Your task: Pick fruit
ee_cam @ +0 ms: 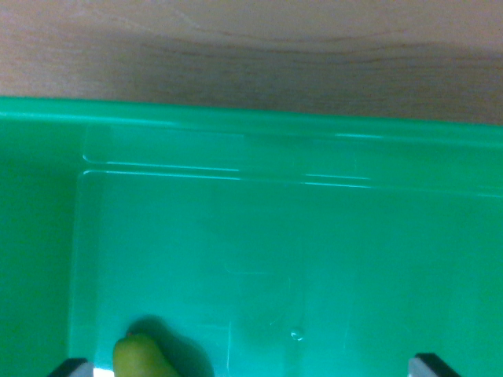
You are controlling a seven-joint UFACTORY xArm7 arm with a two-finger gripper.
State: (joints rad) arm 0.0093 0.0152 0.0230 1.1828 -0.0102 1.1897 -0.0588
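Fingers (75, 367) show only as two tips at the wrist view's bottom corners, set wide apart and released, holding nothing. Just beside the left tip, a yellow-green fruit (140, 357) lies on the floor of a green tray (251, 118), near its left wall. Only a rounded end is visible, so its long axis cannot be told. It looks light, smooth and likely slippery, perhaps bruisable; a gentle hold across its middle seems best. Beyond the tray's far rim runs the wooden desk (236, 47).
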